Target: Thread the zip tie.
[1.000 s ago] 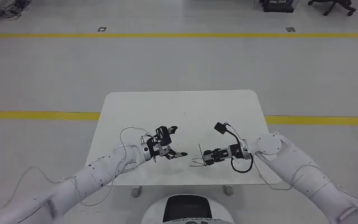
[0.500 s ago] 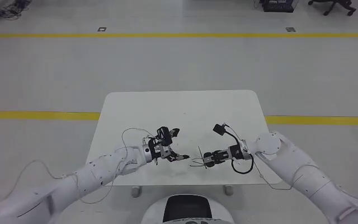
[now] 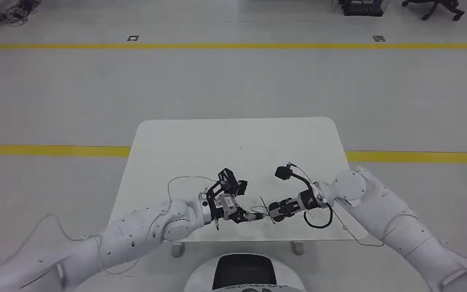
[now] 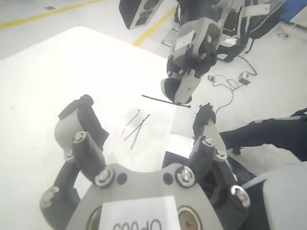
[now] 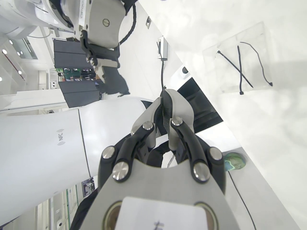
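My right gripper (image 3: 270, 210) (image 5: 165, 94) is shut on a thin black zip tie (image 3: 265, 206) (image 5: 162, 72) and holds it well above the white table (image 3: 219, 146), near the front edge. In the left wrist view the same zip tie (image 4: 165, 101) sticks out sideways from the right gripper (image 4: 181, 99). My left gripper (image 3: 244, 201) (image 4: 144, 114) is open with nothing between its fingers. It faces the right gripper at close range, a short gap to the left of the held tie.
Three loose black zip ties (image 4: 136, 128) (image 5: 242, 68) lie crossed on a clear sheet (image 5: 259, 32) on the table, under and between the two grippers. The table's front edge (image 4: 172, 120) is right beside them. Cables (image 4: 227, 84) trail on the floor beyond.
The left gripper has moved to the right, closing most of the gap to the right gripper, and has turned toward it. The right gripper has barely shifted and still holds the tie.
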